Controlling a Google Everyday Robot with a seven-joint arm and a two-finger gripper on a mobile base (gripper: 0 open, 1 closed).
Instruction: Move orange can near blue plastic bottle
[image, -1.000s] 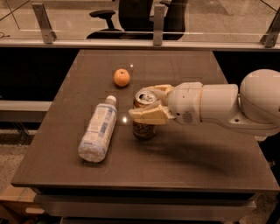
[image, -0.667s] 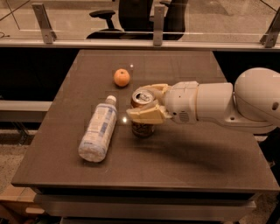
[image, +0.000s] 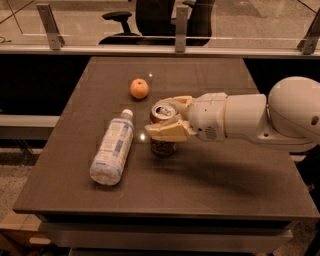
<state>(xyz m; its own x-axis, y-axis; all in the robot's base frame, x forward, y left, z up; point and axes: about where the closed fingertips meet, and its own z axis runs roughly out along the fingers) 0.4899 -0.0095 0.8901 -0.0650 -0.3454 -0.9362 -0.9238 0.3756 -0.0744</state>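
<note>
Arm (image: 245, 117) is showing smooth white rounded shells.
Cream-yellow pincer (image: 159, 119) is sitting mid-desk (image: 225, 190), opening around the orange can (image: 163, 146); a dotted vent patch is showing on the wrist.

Single camera, raised above the near edge of the table (image: 210, 190); pitched down, facing across it toward glass partition (image: 240, 25) and office chair (image: 150, 20); close, tabletop fills frame; arm (image: 260, 117) enters right; gripper (image: 161, 119) mid-frame, opening around orange can (image: 163, 147).
</note>
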